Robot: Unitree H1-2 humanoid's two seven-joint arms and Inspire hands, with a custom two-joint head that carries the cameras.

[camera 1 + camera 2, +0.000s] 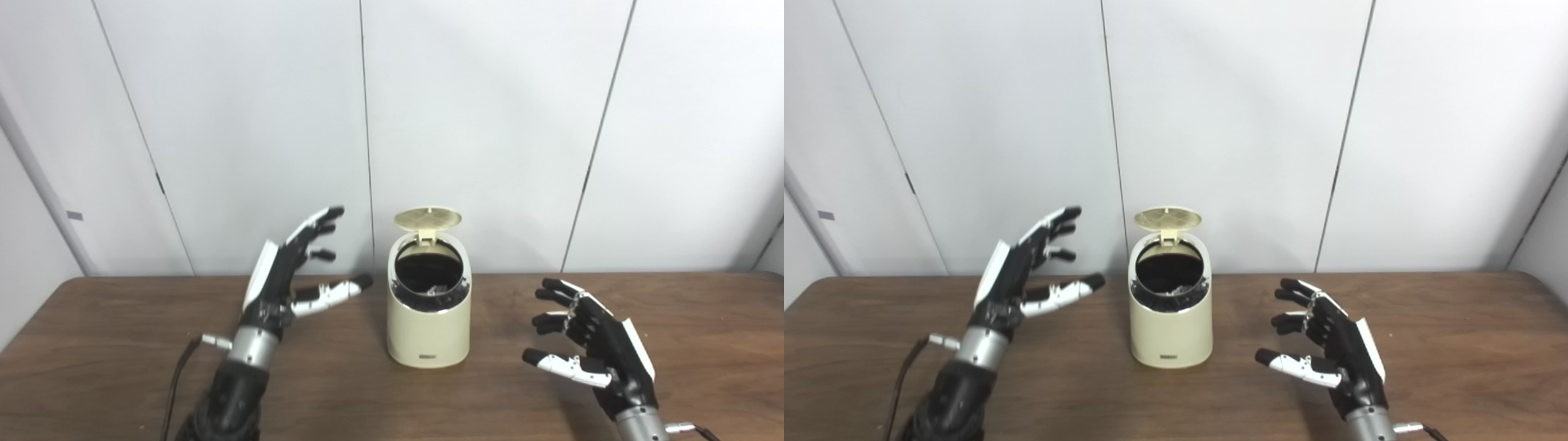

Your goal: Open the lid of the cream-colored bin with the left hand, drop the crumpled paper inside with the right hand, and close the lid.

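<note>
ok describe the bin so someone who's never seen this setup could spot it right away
Look at the brown wooden table standing against the white panelled wall. Near its middle, between the left hand and the right hand, stands the bin. It is a small, rounded, cream-coloured tub, the only container there, with its round lid flipped up at the back over a dark opening.

Both head cams sat side by side, looking forward and down over the table (110, 367) toward the white panelled wall (490, 122) behind its far edge. Mid-range framing: full table width nearly in shot, near edge cut off by the bottom of frame. Overlap was almost total. Parallax only: bin (429, 318) sat right of centre in left eye view, at centre in right eye view (1170, 324). Left hand (275, 282) and right hand (1335, 349) showed in both, arms entering from the bottom edge.
</note>
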